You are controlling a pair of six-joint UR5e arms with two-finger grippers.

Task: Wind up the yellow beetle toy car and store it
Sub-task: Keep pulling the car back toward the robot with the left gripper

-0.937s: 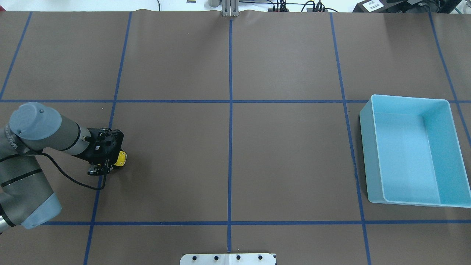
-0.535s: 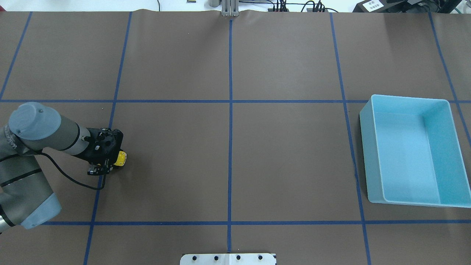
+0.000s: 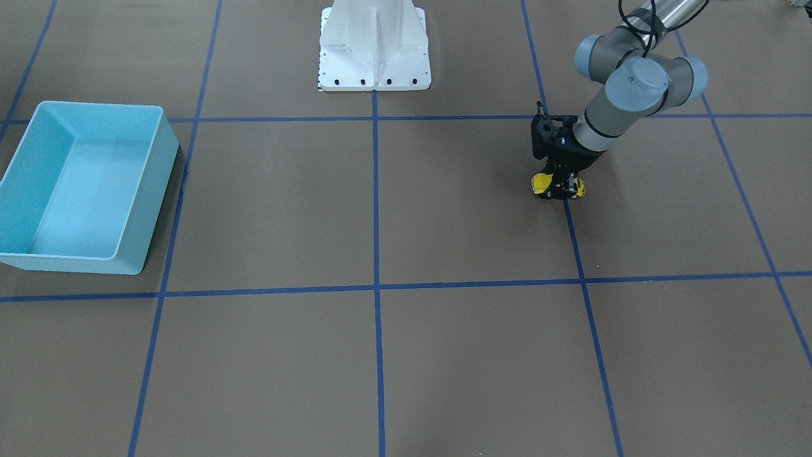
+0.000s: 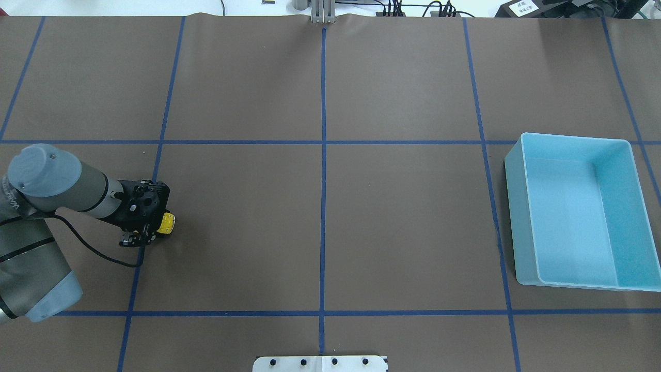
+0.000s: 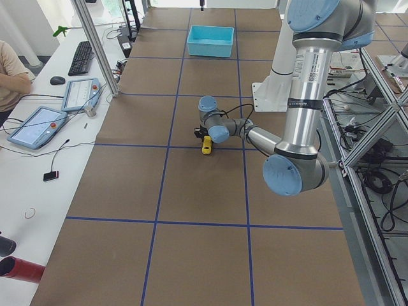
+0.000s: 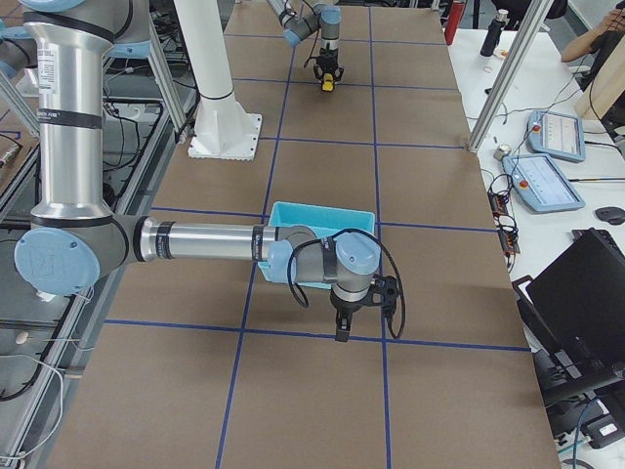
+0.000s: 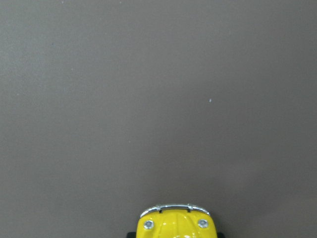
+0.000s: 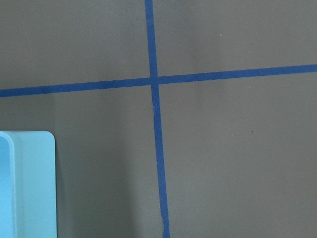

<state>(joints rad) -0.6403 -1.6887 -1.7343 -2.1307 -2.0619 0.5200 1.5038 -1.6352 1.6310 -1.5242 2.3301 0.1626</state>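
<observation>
The yellow beetle toy car (image 4: 167, 223) stands on the brown mat at the table's left side, its wheels down. My left gripper (image 4: 155, 228) reaches down over it and is shut on it; in the front-facing view yellow shows on both sides of the black fingers (image 3: 558, 188). The left wrist view shows only the car's nose (image 7: 174, 225) with its chrome bumper at the bottom edge. My right gripper (image 6: 344, 327) hangs low over the mat beside the blue bin (image 6: 322, 217), seen only from the side, so I cannot tell its state.
The open light-blue bin (image 4: 520, 206) sits at the far right, with nothing visible inside it. Blue tape lines cross the mat. The robot's white base (image 3: 374, 44) stands at mid-table. A person sits at a desk with tablets (image 5: 35, 124) beyond the table's edge.
My left arm and the car in its grip have slid a little to the left in the overhead view. The bin has not moved.
</observation>
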